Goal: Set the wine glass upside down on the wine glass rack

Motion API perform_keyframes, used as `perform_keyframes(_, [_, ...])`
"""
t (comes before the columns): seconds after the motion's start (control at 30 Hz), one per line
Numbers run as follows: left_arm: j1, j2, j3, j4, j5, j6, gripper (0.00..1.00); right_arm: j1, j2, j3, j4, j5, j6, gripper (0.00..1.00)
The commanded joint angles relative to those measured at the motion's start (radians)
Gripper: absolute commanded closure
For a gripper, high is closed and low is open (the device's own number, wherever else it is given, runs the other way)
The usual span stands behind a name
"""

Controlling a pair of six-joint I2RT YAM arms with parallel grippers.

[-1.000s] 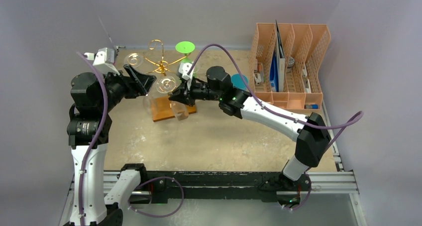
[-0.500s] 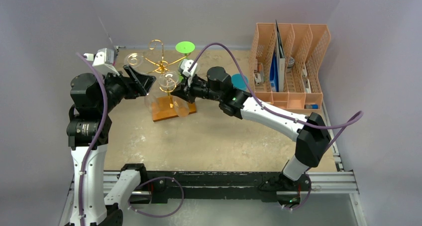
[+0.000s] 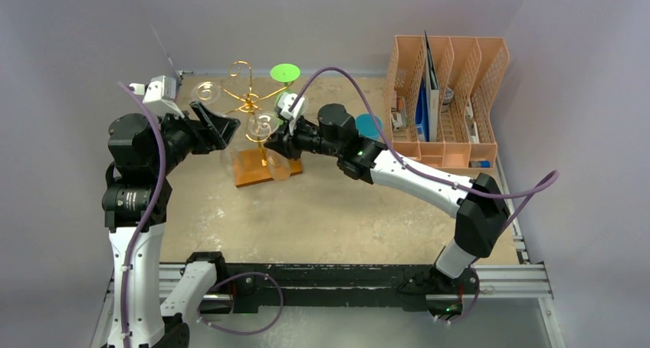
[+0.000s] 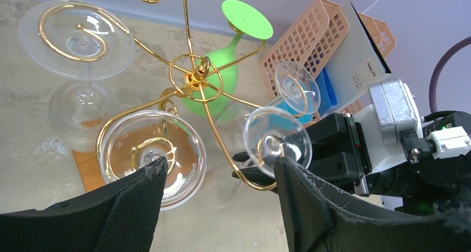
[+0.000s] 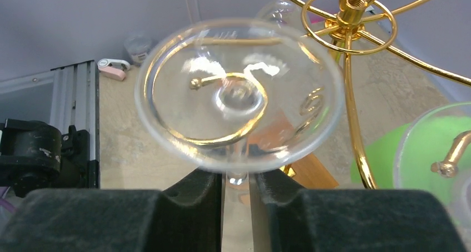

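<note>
The wine glass (image 3: 261,124) hangs upside down, its clear foot (image 5: 239,94) lying on a gold spiral arm of the wine glass rack (image 3: 249,100); the foot (image 4: 276,142) also shows in the left wrist view. My right gripper (image 5: 236,180) is just under the foot. Its fingers flank the stem with thin gaps on both sides, so it is slightly open. In the top view that gripper (image 3: 274,141) reaches in from the right. My left gripper (image 4: 220,166) stands wide open and empty on the rack's left side. The rack's hub (image 4: 195,77) and wooden base (image 3: 264,169) are visible.
Other glasses hang on the rack: a clear one (image 4: 78,41) at far left, one (image 4: 150,155) beside my left fingertip, one (image 4: 297,87) near the right arm, and a green one (image 3: 285,73). An orange file organiser (image 3: 448,95) stands at back right, with a teal disc (image 3: 370,124) beside it.
The right gripper shifted the wine glass slightly further onto the spiral arm, and the bowl swung to hang beneath. Its fingers have parted a little. The left arm has not moved.
</note>
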Motion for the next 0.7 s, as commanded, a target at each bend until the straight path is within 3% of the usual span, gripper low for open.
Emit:
perform_keyframes(0.0, [-0.004,-0.014,0.030,0.013,-0.006,0.017,0.31,0.002,-0.048,-0.003,0.023,-0.043,-0.014,0.73])
perform_keyframes(0.23, [-0.004,-0.011,0.045,-0.008,0.005,0.020,0.31,0.002,-0.083,-0.025,0.016,-0.042,-0.006,0.56])
perform_keyframes(0.47, [-0.003,-0.003,0.091,-0.060,0.021,0.041,0.31,0.001,-0.165,-0.097,-0.016,-0.027,-0.002,0.48])
perform_keyframes(0.67, [-0.004,0.041,0.172,-0.167,0.124,0.144,0.31,0.001,-0.277,-0.152,-0.178,0.013,0.010,0.44])
